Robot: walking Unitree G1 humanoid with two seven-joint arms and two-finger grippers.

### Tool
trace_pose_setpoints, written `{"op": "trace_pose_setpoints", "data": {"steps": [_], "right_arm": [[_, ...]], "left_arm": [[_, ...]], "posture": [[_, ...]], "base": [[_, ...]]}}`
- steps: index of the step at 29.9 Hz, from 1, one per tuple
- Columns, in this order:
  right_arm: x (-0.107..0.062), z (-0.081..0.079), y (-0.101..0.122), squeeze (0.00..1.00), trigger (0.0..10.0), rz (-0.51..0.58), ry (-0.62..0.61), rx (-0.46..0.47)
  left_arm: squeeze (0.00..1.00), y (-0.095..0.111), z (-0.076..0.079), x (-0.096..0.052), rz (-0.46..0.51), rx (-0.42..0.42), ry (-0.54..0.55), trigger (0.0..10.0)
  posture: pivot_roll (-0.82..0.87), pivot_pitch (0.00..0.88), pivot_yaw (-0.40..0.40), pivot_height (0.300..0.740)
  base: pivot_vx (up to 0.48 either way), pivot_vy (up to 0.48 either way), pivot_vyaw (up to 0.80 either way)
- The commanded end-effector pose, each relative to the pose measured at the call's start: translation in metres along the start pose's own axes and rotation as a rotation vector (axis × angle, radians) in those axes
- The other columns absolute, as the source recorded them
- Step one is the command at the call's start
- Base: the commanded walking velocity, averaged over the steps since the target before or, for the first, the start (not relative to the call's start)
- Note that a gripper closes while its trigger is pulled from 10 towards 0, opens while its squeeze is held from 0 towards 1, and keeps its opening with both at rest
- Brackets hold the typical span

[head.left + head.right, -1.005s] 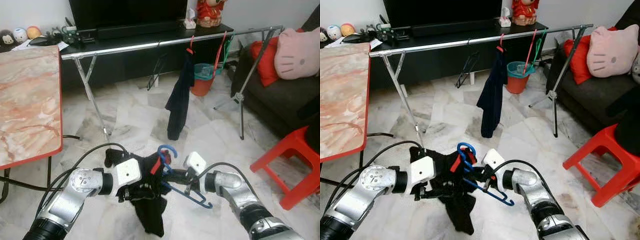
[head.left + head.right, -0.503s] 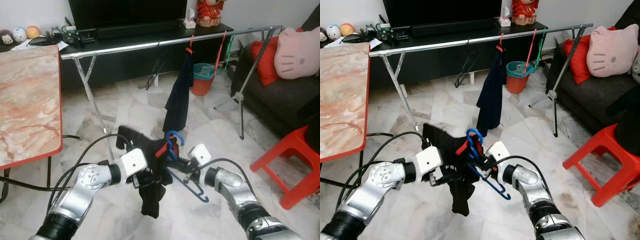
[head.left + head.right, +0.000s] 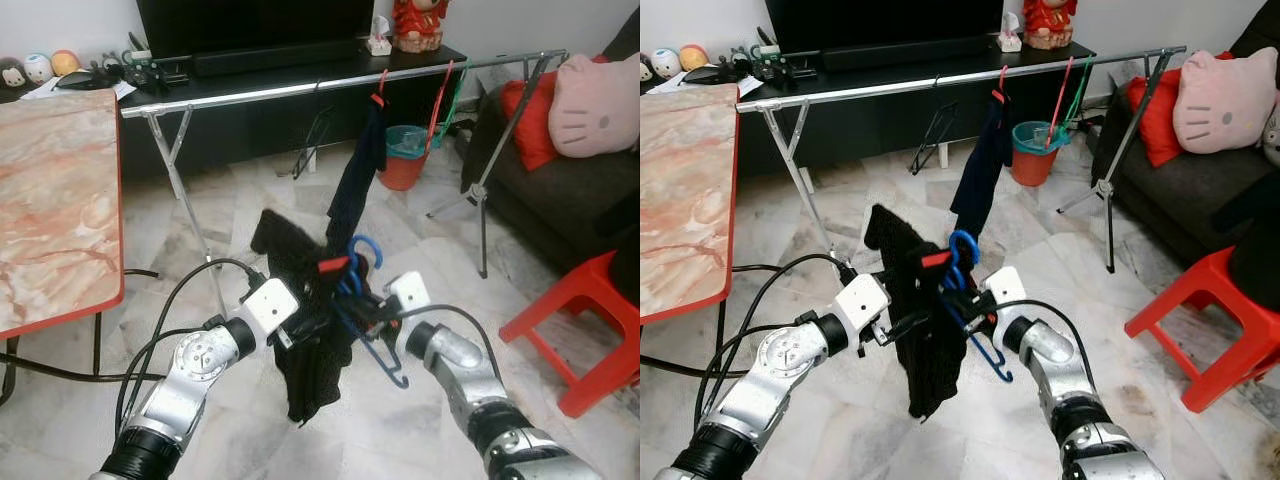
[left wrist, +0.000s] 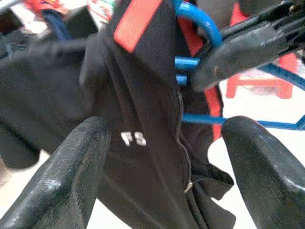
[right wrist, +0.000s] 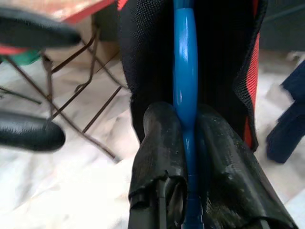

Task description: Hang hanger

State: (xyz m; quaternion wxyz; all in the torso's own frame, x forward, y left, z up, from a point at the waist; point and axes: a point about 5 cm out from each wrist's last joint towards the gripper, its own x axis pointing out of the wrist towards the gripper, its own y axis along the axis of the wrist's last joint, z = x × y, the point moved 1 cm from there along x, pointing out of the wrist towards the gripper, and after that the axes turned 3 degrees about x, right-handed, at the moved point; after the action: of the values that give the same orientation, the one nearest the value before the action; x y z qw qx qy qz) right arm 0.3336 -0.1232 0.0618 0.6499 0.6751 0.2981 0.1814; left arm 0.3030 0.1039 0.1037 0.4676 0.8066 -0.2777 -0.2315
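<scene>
We've raised the blue hanger (image 3: 362,290) and the black garment (image 3: 305,320) higher than a second ago; they now hang mid-air in front of the clothes rail (image 3: 330,88), still below it. Right gripper (image 5: 188,138) is clamped on the hanger's neck. Left gripper (image 4: 164,143) has its fingers spread wide apart around the garment, not pinching it.

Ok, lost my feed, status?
Right gripper shut on blue hanger. Left gripper open around the black garment draped on it. Clothes rail ahead, dark garment already hanging.
</scene>
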Motion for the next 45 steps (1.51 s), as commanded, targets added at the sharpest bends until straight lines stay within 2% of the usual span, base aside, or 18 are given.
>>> {"op": "trace_pose_setpoints", "data": {"steps": [1, 7, 10, 14, 15, 16, 19, 22, 25, 27, 33, 39, 42, 45], "right_arm": [[0.006, 0.001, 0.019, 0.00, 0.0, 0.081, -0.014, -0.045], [0.006, 0.000, 0.017, 0.00, 0.0, 0.088, -0.032, -0.032], [0.007, -0.003, 0.016, 0.00, 0.0, 0.093, -0.015, -0.031], [0.007, -0.005, 0.017, 0.00, 0.0, 0.101, -0.010, -0.030], [0.008, -0.005, 0.017, 0.00, 0.0, 0.100, -0.007, -0.030], [0.008, -0.006, 0.019, 0.00, 0.0, 0.105, -0.005, -0.033], [0.010, -0.007, 0.023, 0.00, 0.0, 0.116, 0.006, -0.033], [0.012, -0.008, 0.027, 0.00, 0.0, 0.126, 0.021, -0.033], [0.014, -0.010, 0.027, 0.00, 0.0, 0.116, 0.038, -0.037], [0.015, -0.012, 0.026, 0.00, 0.0, 0.115, 0.045, -0.024], [0.013, -0.010, 0.028, 0.00, 0.0, 0.125, 0.056, -0.005], [0.011, -0.013, 0.026, 0.00, 0.0, 0.116, 0.087, 0.005], [0.011, -0.015, 0.024, 0.00, 0.0, 0.110, 0.097, 0.009], [0.011, -0.017, 0.023, 0.00, 0.0, 0.105, 0.109, 0.025]], "left_arm": [[0.00, -0.001, -0.003, 0.000, 0.001, 0.007, 0.049, 10.0], [0.00, 0.002, -0.009, 0.004, 0.021, 0.002, 0.144, 10.0], [0.00, 0.001, -0.007, 0.006, 0.015, -0.034, 0.163, 10.0], [0.00, -0.018, -0.001, 0.006, -0.091, -0.061, 0.152, 10.0], [0.00, -0.020, -0.001, 0.005, -0.099, -0.055, 0.160, 10.0], [0.00, -0.027, -0.004, 0.003, -0.127, -0.098, 0.198, 10.0], [0.00, -0.037, -0.007, 0.000, -0.171, -0.136, 0.226, 10.0], [0.00, -0.051, -0.009, -0.005, -0.247, -0.133, 0.248, 10.0], [0.00, -0.059, -0.009, -0.007, -0.280, -0.155, 0.270, 10.0], [0.00, -0.067, -0.008, -0.007, -0.298, -0.232, 0.302, 10.0], [0.00, -0.072, -0.011, -0.007, -0.317, -0.299, 0.359, 10.0], [0.00, -0.075, -0.009, -0.003, -0.335, -0.318, 0.351, 10.0], [0.00, -0.077, -0.006, -0.001, -0.333, -0.367, 0.350, 10.0], [0.00, -0.078, 0.003, 0.003, -0.336, -0.432, 0.300, 10.0]], "posture": [[0.03, 0.000, -0.049, 0.740], [0.03, 0.000, -0.046, 0.740], [0.03, 0.000, -0.040, 0.740], [0.03, 0.000, -0.037, 0.740], [0.03, 0.000, -0.037, 0.740], [0.02, 0.000, -0.034, 0.740], [0.02, 0.000, -0.032, 0.740], [0.02, 0.000, -0.030, 0.740], [0.02, 0.000, -0.030, 0.740], [0.03, 0.000, -0.033, 0.740], [0.02, 0.000, -0.026, 0.740], [0.02, 0.000, -0.022, 0.740], [0.02, 0.000, -0.017, 0.740], [0.02, 0.000, -0.015, 0.740]], "base": [[0.000, 0.000, 0.00], [0.000, 0.000, 0.00], [0.000, 0.000, 0.00], [0.000, 0.000, 0.00], [0.000, 0.000, 0.00], [0.000, 0.000, 0.00], [0.000, 0.000, 0.00], [0.000, 0.000, 0.00], [0.000, 0.000, 0.00], [0.000, 0.000, 0.00], [0.000, 0.000, 0.00], [0.000, 0.000, 0.00], [0.000, 0.000, 0.00], [0.000, 0.000, 0.00]]}}
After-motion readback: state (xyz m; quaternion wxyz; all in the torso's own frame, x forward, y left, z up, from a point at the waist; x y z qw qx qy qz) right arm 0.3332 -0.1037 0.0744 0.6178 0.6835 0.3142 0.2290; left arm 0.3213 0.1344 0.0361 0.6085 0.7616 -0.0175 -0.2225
